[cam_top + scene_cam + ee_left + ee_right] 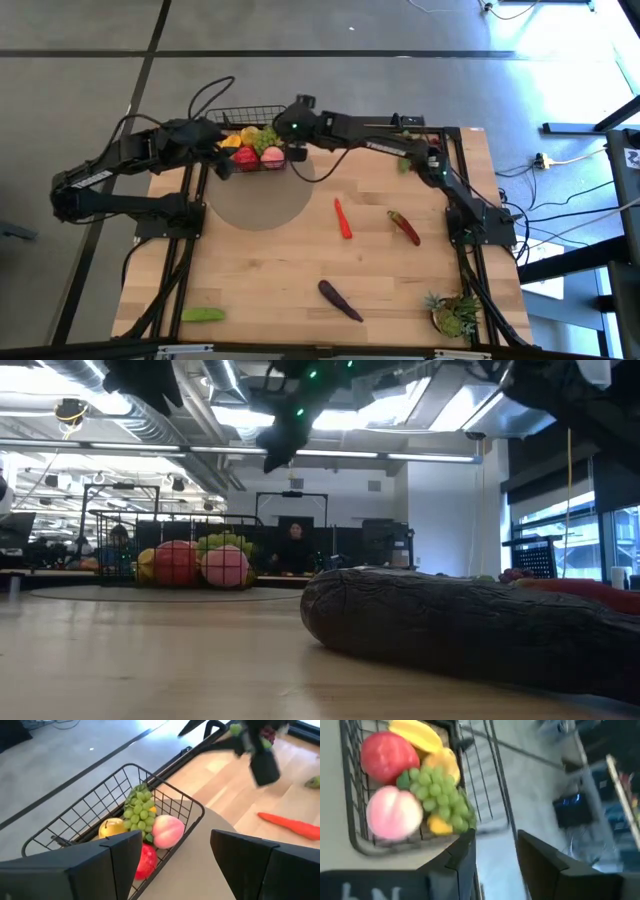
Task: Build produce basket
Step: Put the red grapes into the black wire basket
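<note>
Basket [255, 135] of black wire sits at the far edge of a wooden bench [270, 270], partly on a round grey mat [262, 200]. Inside it lie a red apple [387, 754], a pink peach [394, 813], green grapes [440, 795], a yellow banana and a yellow pear [445, 762]. Left tool [222, 150] hovers at the basket's left end with its fingers partly apart and nothing between them. Right tool [292, 138] hangs just above the basket's right end, fingers partly apart and empty. More produce lies loose on the bench: an orange-red carrot [343, 218] near the middle, a red chili [404, 227] to its right, a dark eggplant [339, 299] nearer the front, and a green cucumber [203, 314] at the near left. A small spiky potted plant [453, 314] stands at the near right corner.
</note>
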`<state>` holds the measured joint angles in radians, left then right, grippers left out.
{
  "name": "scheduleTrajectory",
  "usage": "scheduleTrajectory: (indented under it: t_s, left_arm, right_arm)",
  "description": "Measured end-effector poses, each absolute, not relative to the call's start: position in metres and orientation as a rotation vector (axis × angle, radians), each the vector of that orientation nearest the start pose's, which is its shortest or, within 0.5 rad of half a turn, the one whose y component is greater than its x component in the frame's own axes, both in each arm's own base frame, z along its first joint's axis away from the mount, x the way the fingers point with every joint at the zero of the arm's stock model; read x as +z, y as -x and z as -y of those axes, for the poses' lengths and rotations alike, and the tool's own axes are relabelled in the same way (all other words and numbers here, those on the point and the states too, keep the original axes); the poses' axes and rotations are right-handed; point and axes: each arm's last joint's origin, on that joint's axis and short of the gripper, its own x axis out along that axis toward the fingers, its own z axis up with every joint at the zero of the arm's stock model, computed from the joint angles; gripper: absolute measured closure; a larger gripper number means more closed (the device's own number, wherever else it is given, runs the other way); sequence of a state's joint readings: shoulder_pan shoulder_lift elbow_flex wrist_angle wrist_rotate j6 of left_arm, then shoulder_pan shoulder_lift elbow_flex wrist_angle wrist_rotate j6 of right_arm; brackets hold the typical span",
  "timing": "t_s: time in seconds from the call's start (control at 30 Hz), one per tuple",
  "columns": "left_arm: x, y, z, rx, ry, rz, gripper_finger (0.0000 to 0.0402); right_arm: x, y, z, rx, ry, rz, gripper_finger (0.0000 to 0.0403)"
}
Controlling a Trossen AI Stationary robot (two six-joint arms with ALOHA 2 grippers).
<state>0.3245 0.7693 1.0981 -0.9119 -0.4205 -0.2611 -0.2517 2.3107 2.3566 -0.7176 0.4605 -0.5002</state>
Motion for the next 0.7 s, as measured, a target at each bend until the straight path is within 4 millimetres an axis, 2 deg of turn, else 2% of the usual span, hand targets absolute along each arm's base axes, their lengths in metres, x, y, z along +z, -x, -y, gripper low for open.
scheduleTrajectory:
  t_s: [0.13,0.4,0.63,0.7]
  left_arm:
    - [0.371,-0.106,-0.047,0.773,0.219,-0.500,0.0177]
    - [0.369,-0.104,-0.045,0.717,0.231,-0.533,0.0177]
    - [0.369,-0.105,-0.044,0.701,0.234,-0.537,0.0177]
    - [0.369,-0.105,-0.044,0.702,0.234,-0.539,0.0177]
  right_arm:
    - [0.333,-0.470,0.133,-0.569,0.344,-0.870,0.0262]
    - [0.362,-0.418,0.118,-0.712,-0.098,-0.956,0.0262]
    - [0.369,-0.379,0.108,-0.840,-0.286,-1.146,0.0262]
    - [0.368,-0.378,0.106,-0.813,-0.314,-1.160,0.0262]
